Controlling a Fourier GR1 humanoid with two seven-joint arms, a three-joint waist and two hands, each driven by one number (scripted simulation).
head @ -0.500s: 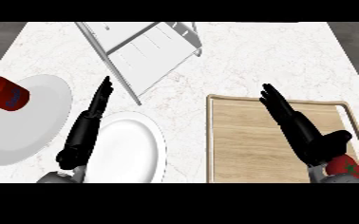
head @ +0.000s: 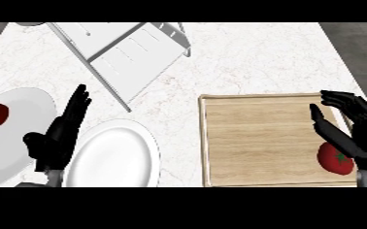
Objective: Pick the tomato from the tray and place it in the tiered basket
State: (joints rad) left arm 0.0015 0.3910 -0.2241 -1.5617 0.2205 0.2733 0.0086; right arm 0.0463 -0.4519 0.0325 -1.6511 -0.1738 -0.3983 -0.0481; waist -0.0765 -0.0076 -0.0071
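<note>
The red tomato lies on the wooden tray, near its right front corner. My right hand hovers just above and behind the tomato, open, with thumb and fingers spread apart; its wrist hides part of the tomato's right side. The white wire tiered basket stands tilted at the back left of the counter. My left hand rests open, fingers straight and pointing away, between two plates at the left.
A white plate lies at the front, left of the tray. A second white plate at the far left edge carries a red object. White marble counter separates the tray and the basket.
My right hand has shifted right toward the tray's right edge, and its thumb has spread away from the fingers. More of the tomato shows. The left hand has moved a little left, and its thumb has spread out.
</note>
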